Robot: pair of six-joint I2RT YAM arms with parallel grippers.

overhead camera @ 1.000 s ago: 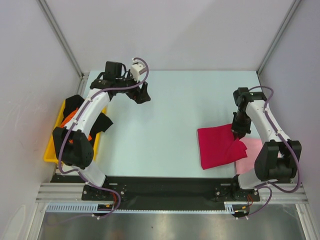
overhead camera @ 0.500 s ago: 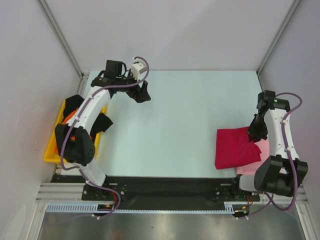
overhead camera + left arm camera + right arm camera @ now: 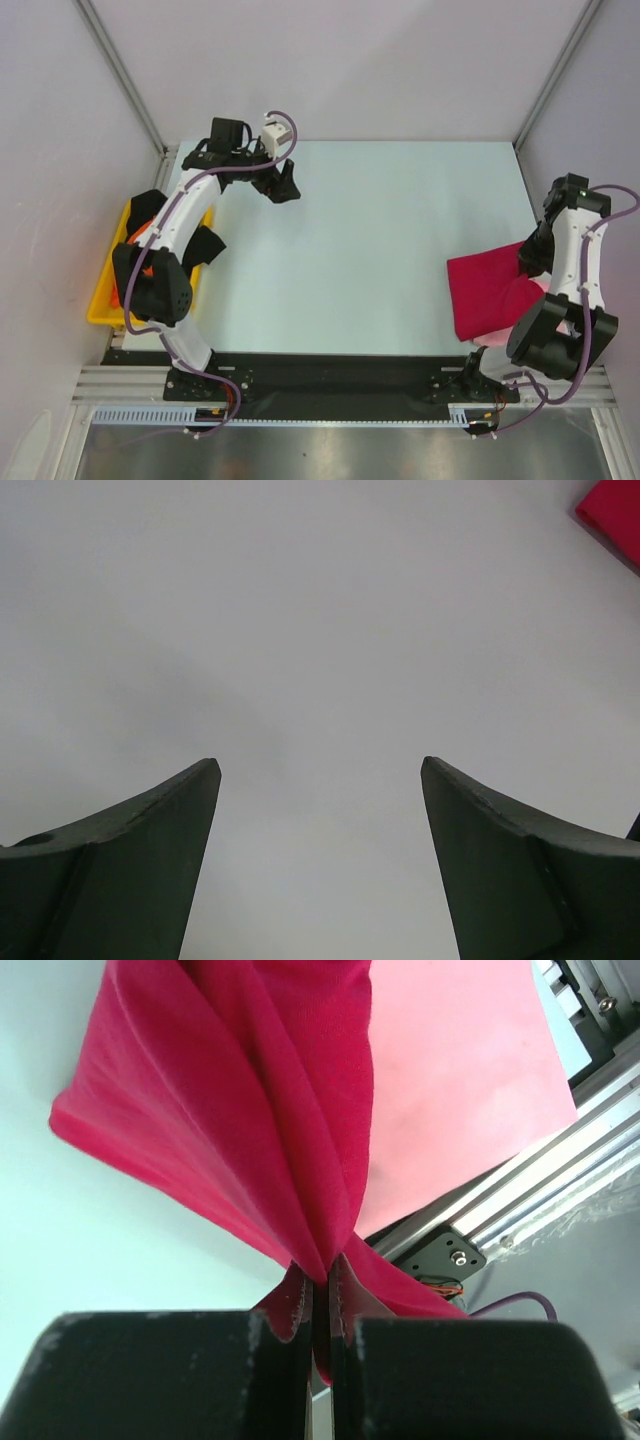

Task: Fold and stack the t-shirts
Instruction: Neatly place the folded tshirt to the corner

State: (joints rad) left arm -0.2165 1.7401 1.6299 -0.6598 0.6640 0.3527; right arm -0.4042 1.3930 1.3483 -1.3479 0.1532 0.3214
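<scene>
The folded crimson red t-shirt (image 3: 487, 291) lies at the right of the table, over the pale pink t-shirt (image 3: 496, 338), of which a broad part shows. My right gripper (image 3: 531, 262) is shut on the red shirt's right edge; in the right wrist view the red cloth (image 3: 250, 1110) bunches between the shut fingers, with the pink shirt (image 3: 460, 1080) flat beneath. My left gripper (image 3: 284, 190) is open and empty above the bare far-left table. The black t-shirt (image 3: 207, 246) and the orange t-shirt (image 3: 141, 235) lie in the yellow tray (image 3: 103, 296).
The metal frame rail (image 3: 530, 1200) runs along the table's near edge, close to the pink shirt. A corner of the red shirt (image 3: 612, 515) shows in the left wrist view. Enclosure walls stand on three sides.
My right gripper has dragged the red shirt to the right, over the pink shirt, which is now partly covered. The left arm has barely moved.
</scene>
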